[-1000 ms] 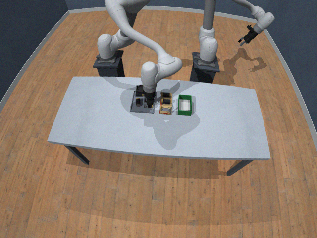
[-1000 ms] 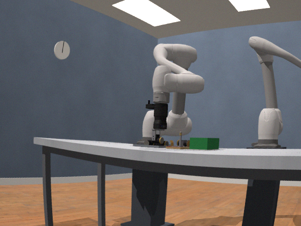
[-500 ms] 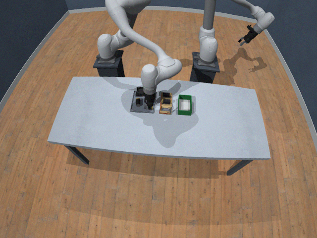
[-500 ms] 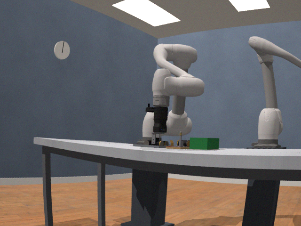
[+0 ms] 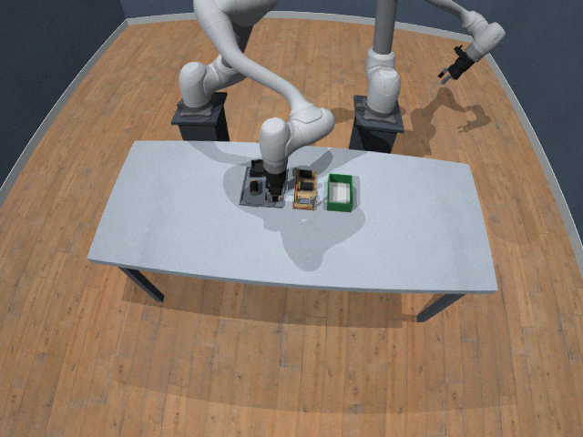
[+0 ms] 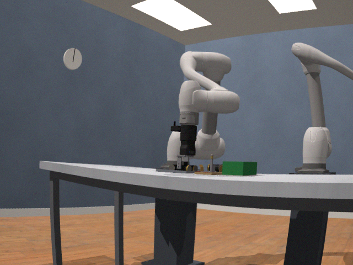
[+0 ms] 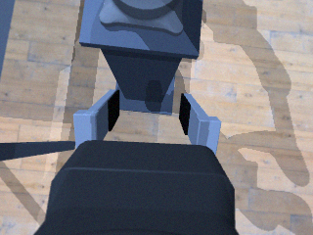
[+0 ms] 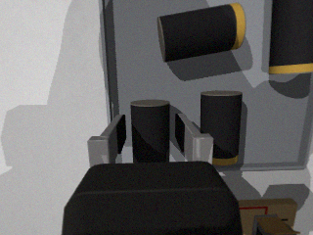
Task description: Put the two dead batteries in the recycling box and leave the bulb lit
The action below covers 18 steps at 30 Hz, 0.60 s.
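Our right gripper (image 5: pixel 276 198) (image 6: pixel 183 163) (image 8: pixel 151 125) stands nearly fully open, gripping nothing, astride a black battery (image 8: pixel 151 131) on the grey tray (image 5: pixel 263 203) (image 6: pixel 176 171) (image 8: pixel 142 64). We should keep the pads off its neighbour (image 8: pixel 221 124) and lift straight up.

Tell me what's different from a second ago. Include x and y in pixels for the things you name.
The right hand (image 5: pixel 274 198) (image 6: pixel 183 167) (image 8: pixel 151 125) moved down and slightly away from the arm bases; it now stands open around a battery (image 6: pixel 187 168) (image 8: pixel 151 124) on the tray (image 5: pixel 244 198) (image 6: pixel 164 170) (image 8: pixel 137 49), apparently just let go. The left hand (image 5: pixel 443 77) (image 7: pixel 150 104) and green box (image 5: pixel 340 207) (image 6: pixel 233 168) stayed put.
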Tool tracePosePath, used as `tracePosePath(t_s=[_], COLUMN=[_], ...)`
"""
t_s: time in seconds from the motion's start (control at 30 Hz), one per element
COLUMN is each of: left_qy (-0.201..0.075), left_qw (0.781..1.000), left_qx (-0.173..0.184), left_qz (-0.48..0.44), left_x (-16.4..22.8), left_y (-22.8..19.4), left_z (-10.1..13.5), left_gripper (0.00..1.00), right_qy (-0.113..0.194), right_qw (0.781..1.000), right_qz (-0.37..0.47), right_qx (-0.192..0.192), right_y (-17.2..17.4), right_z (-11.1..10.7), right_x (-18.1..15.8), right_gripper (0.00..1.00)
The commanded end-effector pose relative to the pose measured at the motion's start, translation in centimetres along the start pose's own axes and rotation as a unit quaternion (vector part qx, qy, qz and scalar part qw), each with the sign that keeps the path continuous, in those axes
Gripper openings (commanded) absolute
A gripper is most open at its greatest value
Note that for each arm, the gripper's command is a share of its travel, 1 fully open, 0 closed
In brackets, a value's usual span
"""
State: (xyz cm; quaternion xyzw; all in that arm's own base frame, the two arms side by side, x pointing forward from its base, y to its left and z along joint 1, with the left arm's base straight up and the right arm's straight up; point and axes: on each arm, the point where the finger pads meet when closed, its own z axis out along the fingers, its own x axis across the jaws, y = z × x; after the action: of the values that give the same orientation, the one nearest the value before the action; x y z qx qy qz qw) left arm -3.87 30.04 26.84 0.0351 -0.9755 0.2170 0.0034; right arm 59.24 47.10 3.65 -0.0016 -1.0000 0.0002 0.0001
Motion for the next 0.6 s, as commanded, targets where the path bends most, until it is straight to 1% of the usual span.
tracePosePath(t_s=[0.0,0.37,0.47,0.57], left_qy=[0.000,0.000,0.000,0.000], left_qw=[1.000,1.000,1.000,1.000], left_qx=[-0.001,-0.001,-0.001,-0.001], left_qz=[0.000,0.000,0.000,0.000], left_x=[0.0,0.0,0.0,0.0], left_y=[0.0,0.0,0.0,0.0], left_z=[-0.1,-0.1,-0.1,-0.1], left_gripper=[1.00,1.00,1.00,1.00], right_qy=[-0.001,-0.001,-0.001,-0.001], right_qw=[1.000,1.000,1.000,1.000], right_qz=[0.000,0.000,0.000,0.000], right_qx=[-0.001,-0.001,-0.001,-0.001], right_y=[0.1,0.1,0.1,0.1], right_z=[-0.2,-0.2,-0.7,-1.7], right_x=[-0.1,-0.1,-0.1,-0.1], right_gripper=[0.90,0.90,0.90,0.90])
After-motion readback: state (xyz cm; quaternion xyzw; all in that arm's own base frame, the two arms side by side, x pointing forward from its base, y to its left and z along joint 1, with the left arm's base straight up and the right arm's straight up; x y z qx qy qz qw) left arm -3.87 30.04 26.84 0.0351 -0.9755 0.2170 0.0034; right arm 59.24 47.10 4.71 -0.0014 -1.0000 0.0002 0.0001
